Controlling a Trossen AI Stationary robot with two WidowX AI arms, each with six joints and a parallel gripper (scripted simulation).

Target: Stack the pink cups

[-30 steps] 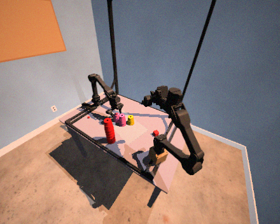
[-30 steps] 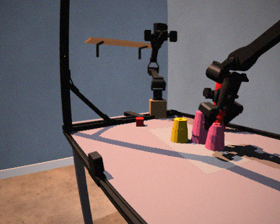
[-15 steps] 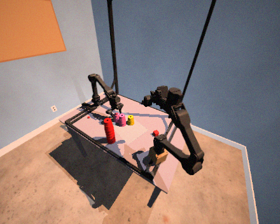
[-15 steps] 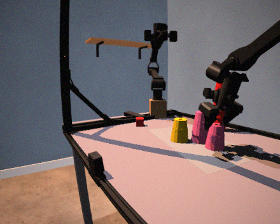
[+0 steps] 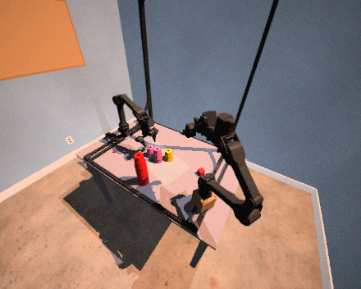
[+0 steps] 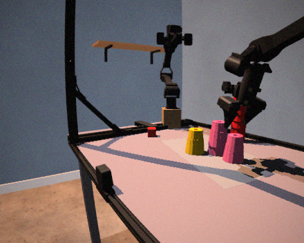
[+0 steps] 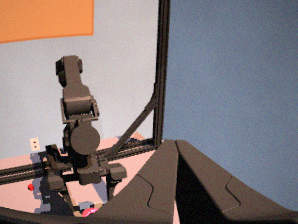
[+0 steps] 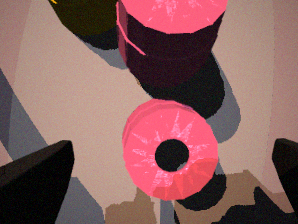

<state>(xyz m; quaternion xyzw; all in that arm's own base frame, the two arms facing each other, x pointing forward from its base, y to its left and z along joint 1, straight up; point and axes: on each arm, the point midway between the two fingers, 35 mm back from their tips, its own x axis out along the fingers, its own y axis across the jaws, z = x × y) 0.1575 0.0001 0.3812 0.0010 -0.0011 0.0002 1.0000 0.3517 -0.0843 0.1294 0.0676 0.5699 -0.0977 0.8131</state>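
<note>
Two pink shapes stand upside down, side by side on the table. One is a single pink cup (image 6: 233, 148). The other is a taller pink stack (image 6: 217, 137) with a seam on its side, so it looks like one cup nested over another. In the right wrist view the single cup (image 8: 172, 156) lies below the fingers and the tall stack (image 8: 172, 12) beyond it. My right gripper (image 6: 240, 114) is open and empty, hovering above the single cup and apart from it. My left gripper (image 5: 188, 130) is shut on nothing, raised high at the far side; its closed fingers show in the left wrist view (image 7: 176, 163).
A yellow cup (image 6: 195, 141) stands right beside the tall pink stack. A red ribbed tower (image 5: 141, 168) stands near the table's edge, behind the right gripper in the exterior view. A small red block (image 6: 151, 131) and a brown box (image 6: 171, 117) sit near the left arm's base.
</note>
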